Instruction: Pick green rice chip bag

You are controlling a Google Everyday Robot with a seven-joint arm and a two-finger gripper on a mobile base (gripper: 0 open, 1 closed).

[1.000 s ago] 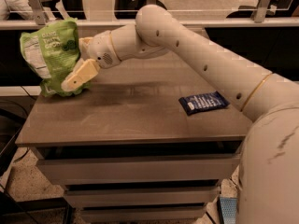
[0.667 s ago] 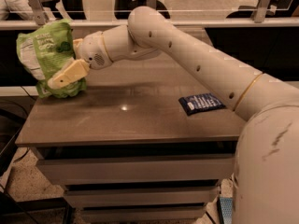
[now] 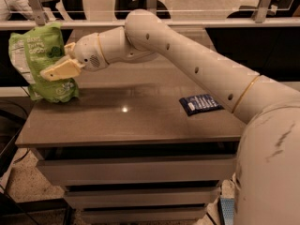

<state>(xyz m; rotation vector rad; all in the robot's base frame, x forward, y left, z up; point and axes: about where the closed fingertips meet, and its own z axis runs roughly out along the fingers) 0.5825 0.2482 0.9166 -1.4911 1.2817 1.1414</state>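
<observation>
The green rice chip bag [image 3: 41, 50] is a crinkly light-green bag with pale lettering. It stands upright at the far left end of the table [image 3: 126, 125]. My gripper [image 3: 56, 65] is at the bag's right side. One cream finger [image 3: 61, 70] lies across the bag's front and the other is behind the bag. The gripper is still closing on the bag. I cannot tell whether the bag's bottom edge rests on the table top or hangs just above it.
A small dark-blue wrapper [image 3: 200, 103] lies flat on the right part of the table. My arm [image 3: 197, 64] reaches across the table from the right. A railing and a glass partition [image 3: 187, 22] run behind the table. Drawer fronts [image 3: 136, 172] are below the top.
The gripper has moved left towards the table's edge, and the bag has moved with it and now stands more upright. The blue wrapper has not moved.
</observation>
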